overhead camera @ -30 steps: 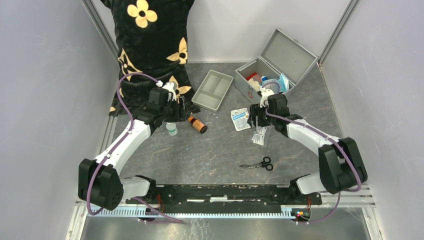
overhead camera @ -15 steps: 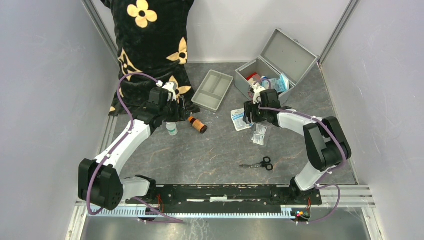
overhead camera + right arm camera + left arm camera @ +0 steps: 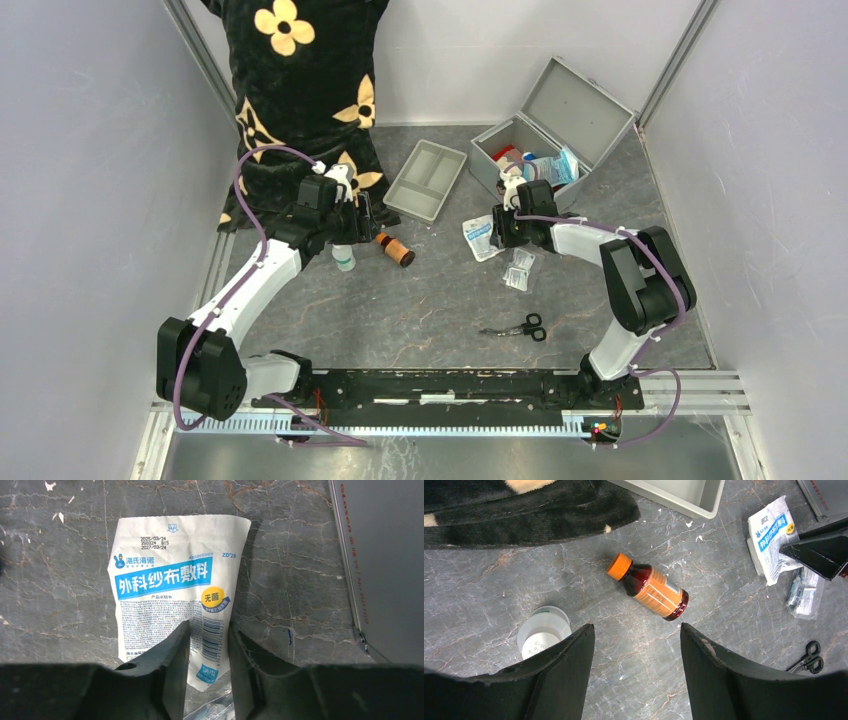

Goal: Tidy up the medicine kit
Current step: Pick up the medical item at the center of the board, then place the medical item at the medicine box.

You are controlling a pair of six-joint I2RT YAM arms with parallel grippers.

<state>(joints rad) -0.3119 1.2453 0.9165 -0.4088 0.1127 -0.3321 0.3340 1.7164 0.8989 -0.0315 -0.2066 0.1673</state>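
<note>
The medicine kit [image 3: 492, 172], a grey metal case with its lid up, stands at the back right with several items inside; its side [image 3: 390, 580] fills the right of the right wrist view. My right gripper [image 3: 209, 630] is down over a white and blue gauze packet [image 3: 170, 590] lying flat just left of the kit. Its jaws are narrowed but apart, and the packet's lower right strip lies between them. My left gripper [image 3: 636, 635] hangs open above bare table. A white bottle [image 3: 544, 637] is at its left finger and an amber bottle with an orange cap [image 3: 651, 587] lies just beyond.
A shallow grey divided tray [image 3: 427, 180] lies left of the kit. Small clear packets [image 3: 517, 270] lie near the gauze packet, and black scissors [image 3: 520, 327] lie nearer the bases. A black floral cloth [image 3: 300, 90] covers the back left.
My right gripper has moved left and further back from the small packets onto the gauze packet, and its jaws have narrowed. The left arm has not moved.
</note>
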